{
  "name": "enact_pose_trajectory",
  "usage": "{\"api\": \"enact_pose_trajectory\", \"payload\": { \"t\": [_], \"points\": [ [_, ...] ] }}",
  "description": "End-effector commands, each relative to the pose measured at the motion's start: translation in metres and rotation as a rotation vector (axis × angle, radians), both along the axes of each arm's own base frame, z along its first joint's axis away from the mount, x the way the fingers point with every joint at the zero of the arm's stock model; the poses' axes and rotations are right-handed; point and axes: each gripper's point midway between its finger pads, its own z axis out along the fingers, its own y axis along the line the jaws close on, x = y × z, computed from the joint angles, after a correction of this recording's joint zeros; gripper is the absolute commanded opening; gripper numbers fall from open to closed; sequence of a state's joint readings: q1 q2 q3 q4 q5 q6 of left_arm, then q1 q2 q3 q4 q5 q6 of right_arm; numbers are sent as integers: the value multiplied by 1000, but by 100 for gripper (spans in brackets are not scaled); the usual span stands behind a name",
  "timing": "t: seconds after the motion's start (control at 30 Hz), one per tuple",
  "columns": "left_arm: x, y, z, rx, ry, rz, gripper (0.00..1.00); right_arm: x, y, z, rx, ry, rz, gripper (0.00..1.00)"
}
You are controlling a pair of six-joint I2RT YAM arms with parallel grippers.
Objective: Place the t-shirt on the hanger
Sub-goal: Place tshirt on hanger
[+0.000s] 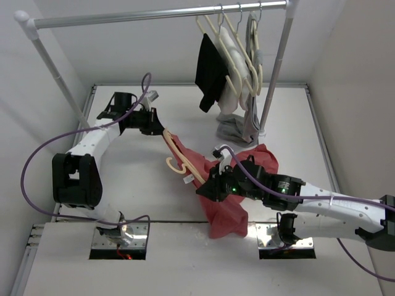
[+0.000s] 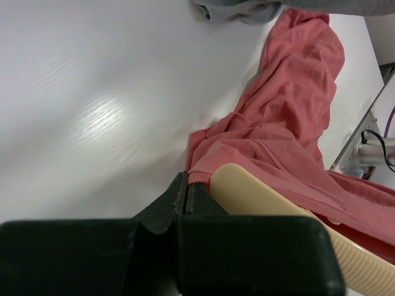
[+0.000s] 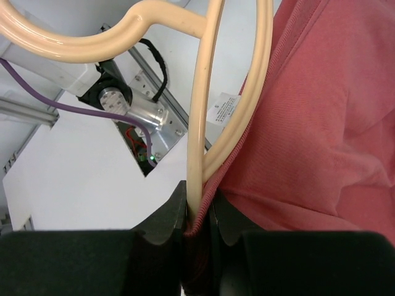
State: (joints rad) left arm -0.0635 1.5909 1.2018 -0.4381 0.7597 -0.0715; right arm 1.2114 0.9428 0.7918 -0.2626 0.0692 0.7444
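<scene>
At the left end of the hanger, the left gripper has its jaws together. They seem to be nipping the hem of the t-shirt where it meets that end. The hanger's rounded tip lies just beside the fingers, with the cloth's edge running beside it.

The hanger itself lies tilted above the table. Its hook curls out on the near-left side, and red cloth bunches along its right-hand half.

Towards the hanger's right end, the right gripper is clamped on the hanger's thin lower rail. A ribbed edge of the t-shirt is caught in the same bite. Most of the t-shirt trails away to the right of the hanger and down towards the near edge of the table.

This looks like the threading step: the hanger has entered an opening of the shirt but is not seated in it. I judge that the next move calls for the right arm to hold the hanger steady while the left draws the hem along and over the bare left shoulder. It should avoid dragging the cloth back off the other side.

A small white tag sits just left of the hanger's rail. It carries print too fine to read, and no other writing shows.
</scene>
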Motion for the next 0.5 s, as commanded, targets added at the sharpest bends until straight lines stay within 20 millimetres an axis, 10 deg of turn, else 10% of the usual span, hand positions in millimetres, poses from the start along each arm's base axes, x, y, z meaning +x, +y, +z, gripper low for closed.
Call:
{"api": "enact_pose_trajectory", "payload": {
  "t": [0.0,0.47],
  "points": [
    [105,98,60,308,-481,289,0,-71,-10,13,5,194,260,0],
    [149,106,71,384,-537,305,0,-81,-14,13,-42,225,308,0]
  ]
}}
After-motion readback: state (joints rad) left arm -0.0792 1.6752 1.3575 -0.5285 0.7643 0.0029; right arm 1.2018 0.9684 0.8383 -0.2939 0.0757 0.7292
